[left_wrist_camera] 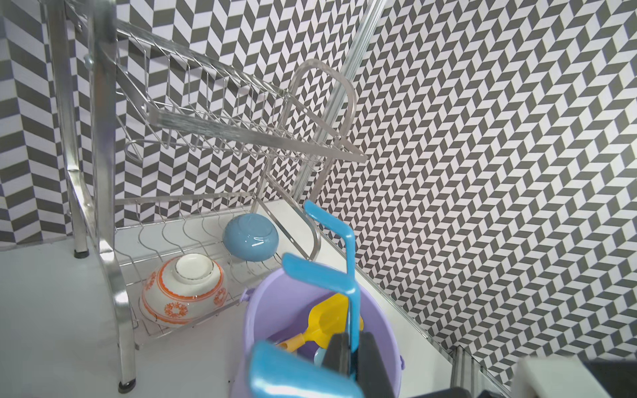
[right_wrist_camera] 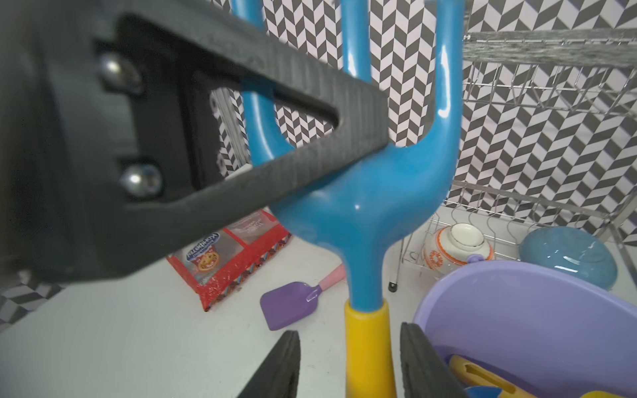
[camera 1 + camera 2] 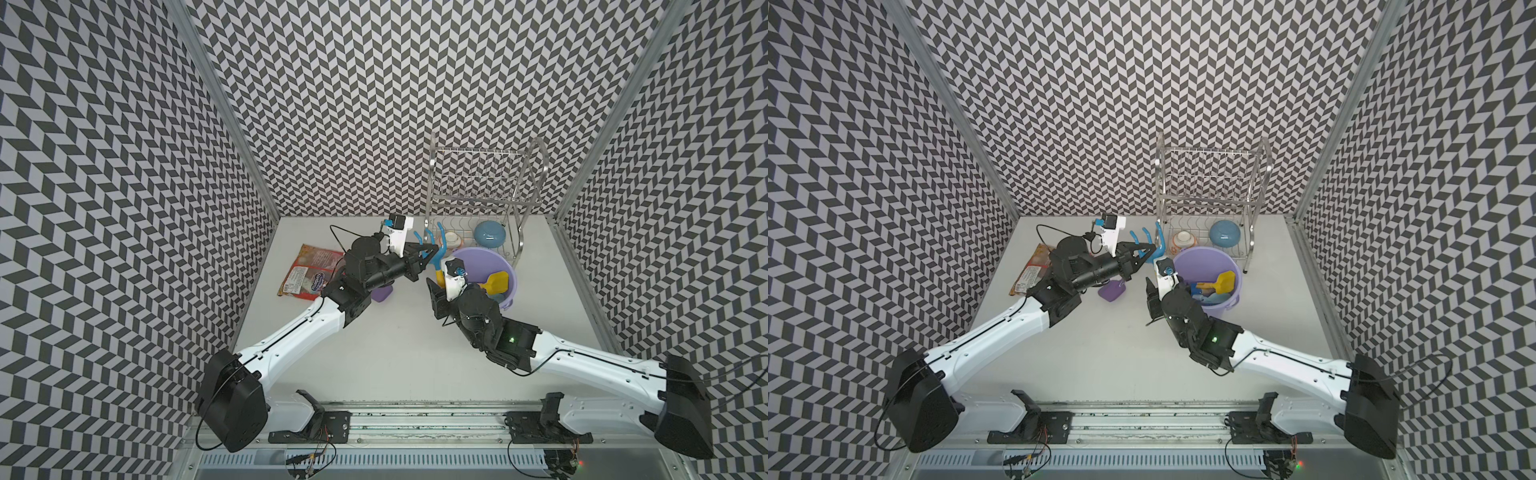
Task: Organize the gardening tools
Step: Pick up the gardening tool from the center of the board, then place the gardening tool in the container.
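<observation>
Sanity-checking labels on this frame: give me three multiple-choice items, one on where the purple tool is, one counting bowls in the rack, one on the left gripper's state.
1. Where does the purple tool lie?
A) on the table, outside the bucket
B) in the bucket
C) leaning on the wall

2. How many bowls sit on the lower tier of the rack?
A) one
B) two
C) four

3. The left gripper is:
A) open, empty
B) shut, empty
C) shut on the blue head of the rake

Answers:
1 A, it lies flat on the tabletop, clear of the bucket.
2 B, a blue bowl and an orange-patterned bowl.
3 C, its fingers pinch the head, and the right gripper stands open around the yellow handle.
</observation>
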